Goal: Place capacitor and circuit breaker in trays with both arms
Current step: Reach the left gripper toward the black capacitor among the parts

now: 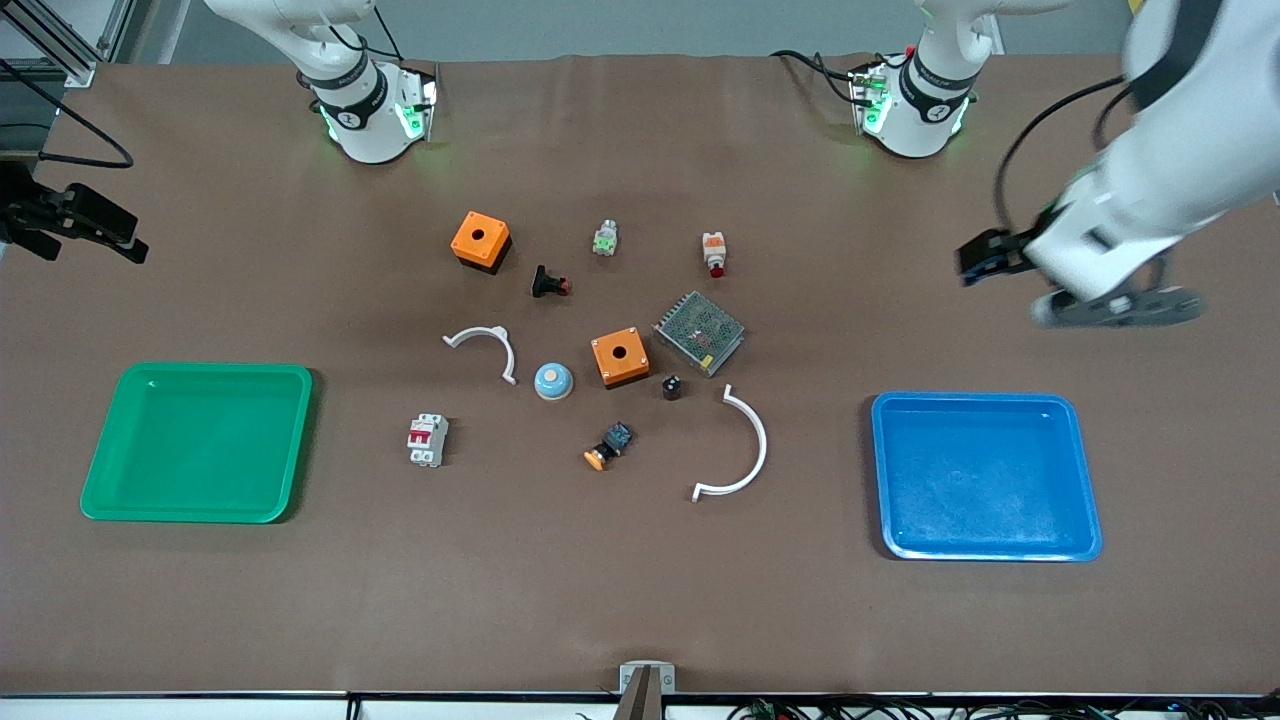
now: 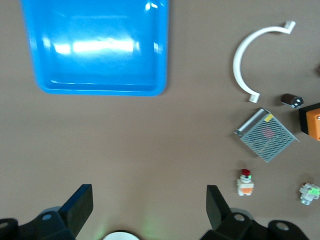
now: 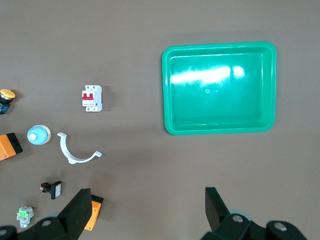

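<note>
The capacitor (image 1: pixel 672 387) (image 2: pixel 291 100), a tiny black cylinder, stands beside the nearer orange box (image 1: pixel 620 357). The circuit breaker (image 1: pixel 427 440) (image 3: pixel 92 98), a white block with red levers, lies between the green tray and the middle cluster. My left gripper (image 1: pixel 990 257) (image 2: pixel 150 212) hangs open and empty over bare table, between the left arm's base and the blue tray. At the right arm's end of the table my right gripper (image 1: pixel 95 228) (image 3: pixel 145 212) is up in the air, open, holding nothing. Both are well away from the parts.
A green tray (image 1: pixel 195 372) lies at the right arm's end, a blue tray (image 1: pixel 975 400) at the left arm's end. The middle holds a second orange box (image 1: pixel 480 240), a mesh-covered unit (image 1: pixel 699 332), two white arcs (image 1: pixel 745 450) (image 1: pixel 485 345), a blue dome (image 1: pixel 553 380) and small buttons.
</note>
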Robot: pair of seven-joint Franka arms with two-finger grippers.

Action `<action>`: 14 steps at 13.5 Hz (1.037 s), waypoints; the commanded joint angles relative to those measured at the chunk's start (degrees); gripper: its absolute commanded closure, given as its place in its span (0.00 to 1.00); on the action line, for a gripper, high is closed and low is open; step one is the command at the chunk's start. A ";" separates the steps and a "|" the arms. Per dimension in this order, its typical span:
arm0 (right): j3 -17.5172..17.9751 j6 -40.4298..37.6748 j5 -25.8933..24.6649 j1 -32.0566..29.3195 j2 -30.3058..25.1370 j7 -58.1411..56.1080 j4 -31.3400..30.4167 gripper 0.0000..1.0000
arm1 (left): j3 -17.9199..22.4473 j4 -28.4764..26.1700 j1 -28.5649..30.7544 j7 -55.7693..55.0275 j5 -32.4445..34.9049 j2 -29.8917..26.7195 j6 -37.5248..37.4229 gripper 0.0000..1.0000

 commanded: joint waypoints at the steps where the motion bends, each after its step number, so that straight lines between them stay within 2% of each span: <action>1: 0.30 0.01 0.43 -0.27 -1.31 0.57 -0.68 0.00 | -0.18 3.11 -5.64 -8.43 1.13 6.90 4.32 0.00; 7: 0.04 -1.92 0.43 -0.53 -0.08 0.04 1.70 0.00 | 0.34 3.11 -17.41 -27.94 1.48 20.78 21.46 0.01; 8: 0.04 -1.58 0.43 -0.53 0.79 -0.05 1.78 0.00 | 0.61 3.37 -19.00 -31.63 1.74 23.15 25.05 0.05; 11: -0.05 2.54 -0.36 -1.32 6.49 -0.66 1.96 0.00 | 1.31 5.57 -22.26 -34.91 2.18 29.22 31.84 0.24; 14: 0.13 9.49 -0.27 -1.32 13.69 -4.79 2.31 0.00 | 2.98 6.01 -25.77 -38.87 2.62 33.10 35.80 0.29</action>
